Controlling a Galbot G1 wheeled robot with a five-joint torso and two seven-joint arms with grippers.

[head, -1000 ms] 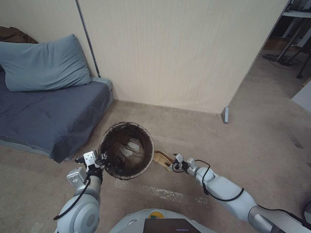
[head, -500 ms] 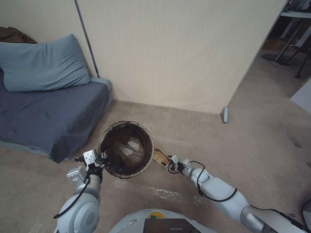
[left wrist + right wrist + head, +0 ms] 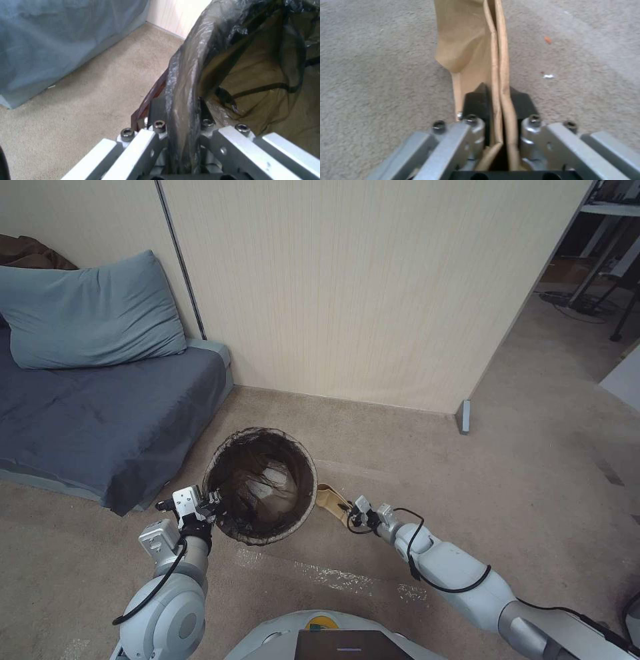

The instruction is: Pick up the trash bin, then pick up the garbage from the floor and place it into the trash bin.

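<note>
The trash bin [image 3: 261, 488], round with a dark liner over its rim, hangs tilted just above the carpet. My left gripper [image 3: 212, 503] is shut on its near-left rim; in the left wrist view the lined rim [image 3: 186, 82] runs between the fingers [image 3: 156, 115]. Something pale lies at the bottom of the liner. A tan paper piece of garbage [image 3: 331, 500] sits right of the bin. My right gripper [image 3: 351, 511] is shut on its edge, low by the floor. The right wrist view has the folded tan paper [image 3: 476, 50] clamped between the black pads [image 3: 476, 100].
A grey sofa bed [image 3: 100, 420] with a blue pillow [image 3: 87, 310] stands at the left. A beige partition wall [image 3: 347, 293] rises behind the bin, its foot [image 3: 465, 415] at the right. Open carpet spreads to the right.
My right gripper, with the tan paper in it, has drifted slightly left and back toward the bin. The bin and left gripper shifted only a little.
</note>
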